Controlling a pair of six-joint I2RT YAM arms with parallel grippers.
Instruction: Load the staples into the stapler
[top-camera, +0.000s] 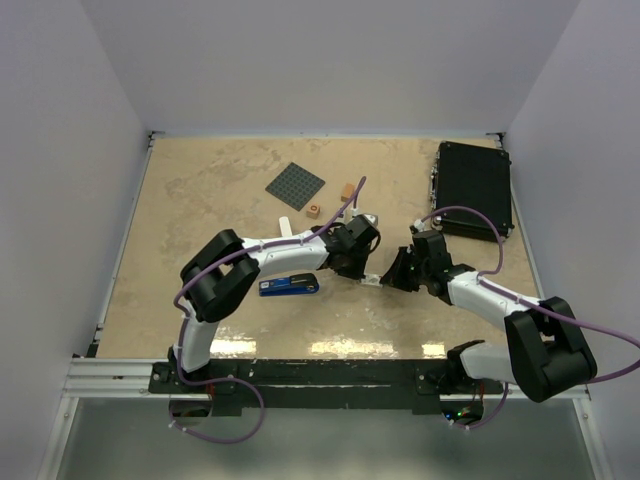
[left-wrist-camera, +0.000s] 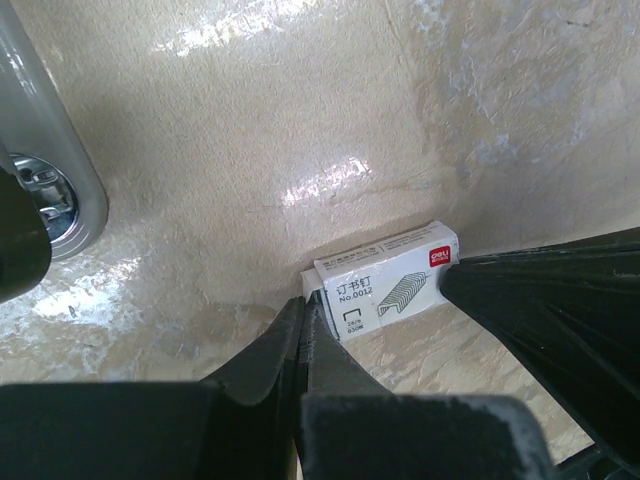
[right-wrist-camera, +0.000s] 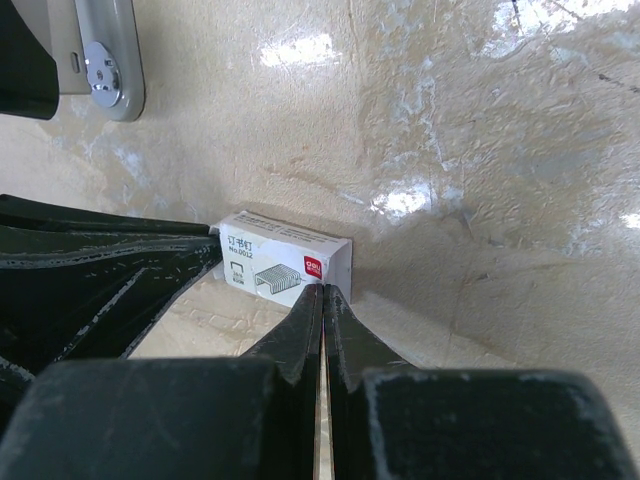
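Two robot arms meet over a small white staple box (left-wrist-camera: 385, 285) lying flat on the table (top-camera: 200, 200), near its middle and a little toward the near edge. The left gripper (left-wrist-camera: 304, 305) has its jaws pressed fully together, their tips set against the box's left end, where a sliver of white shows just beyond the printed label. Whether they pinch any part of the box cannot be told. The right gripper (right-wrist-camera: 322, 295) comes in from the opposite side, its jaws likewise closed with no gap, their tips touching the long side of the box at the end bearing the red logo. The box sits level on the table between the two. A blue stapler (top-camera: 289, 286) lies closed on its side just left of the box, beside the left arm and touched by neither gripper. Farther back sit a grey plate (top-camera: 296, 186) and two small orange blocks (top-camera: 314, 210), and a black case (top-camera: 473, 188) rests at the far right corner.
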